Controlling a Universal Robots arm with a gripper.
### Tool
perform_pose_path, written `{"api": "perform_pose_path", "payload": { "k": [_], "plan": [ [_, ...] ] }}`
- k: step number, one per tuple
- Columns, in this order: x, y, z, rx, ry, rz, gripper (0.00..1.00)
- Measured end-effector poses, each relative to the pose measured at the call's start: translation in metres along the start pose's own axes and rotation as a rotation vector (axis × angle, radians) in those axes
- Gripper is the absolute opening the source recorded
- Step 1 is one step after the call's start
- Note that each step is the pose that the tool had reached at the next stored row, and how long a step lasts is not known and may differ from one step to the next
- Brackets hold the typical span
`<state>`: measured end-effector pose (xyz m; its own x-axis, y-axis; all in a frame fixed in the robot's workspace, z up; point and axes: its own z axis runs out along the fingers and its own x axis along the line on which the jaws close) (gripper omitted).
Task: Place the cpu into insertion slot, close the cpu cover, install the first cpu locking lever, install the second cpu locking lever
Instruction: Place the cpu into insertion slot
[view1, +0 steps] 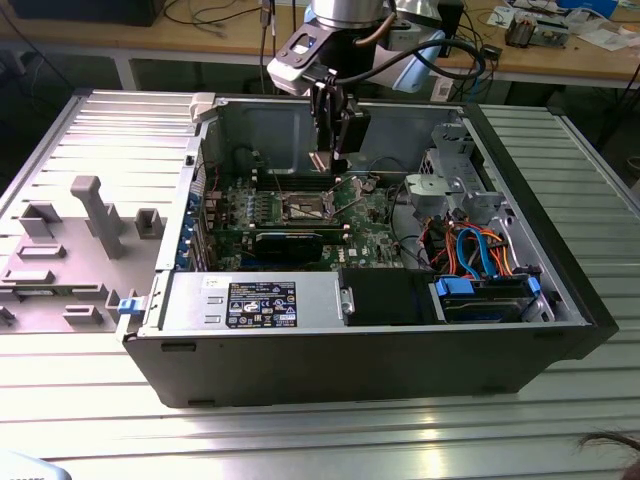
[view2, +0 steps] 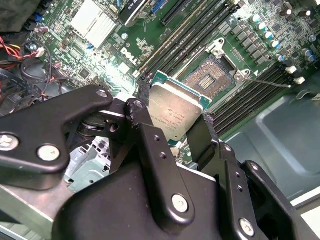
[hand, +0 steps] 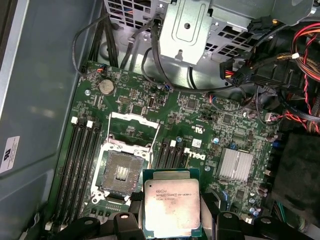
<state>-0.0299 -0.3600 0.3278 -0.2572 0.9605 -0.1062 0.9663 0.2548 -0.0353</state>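
hand (hand: 172, 221) grips cpu (hand: 171, 200) | ribbed metal table (view1: 300, 440) | wooden bench (view1: 590, 62) behind

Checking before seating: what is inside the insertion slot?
The insertion slot holds no chip: dark centre with pale contact patches. In the second wrist view the cpu covers one corner.

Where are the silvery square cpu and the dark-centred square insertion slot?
silvery square cpu (hand: 171, 207): first wrist view, middle of its metal face.
square insertion slot (hand: 121, 172): first wrist view, its dark centre.

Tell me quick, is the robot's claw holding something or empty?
Gripper: shut on the cpu, which is not yet in the insertion slot.
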Motion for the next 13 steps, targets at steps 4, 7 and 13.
{"api": "perform_pose_path", "payload": {
  "k": [4, 7, 13],
  "plan": [
    [0.0000, 0.0000, 0.0000, 0.0003, -0.0001, 0.002, 0.55],
    [0.0000, 0.0000, 0.0000, 0.0005, 0.0000, 0.005, 0.55],
    [0.0000, 0.0000, 0.0001, 0.0011, 0.0000, 0.009, 0.55]
  ]
}}
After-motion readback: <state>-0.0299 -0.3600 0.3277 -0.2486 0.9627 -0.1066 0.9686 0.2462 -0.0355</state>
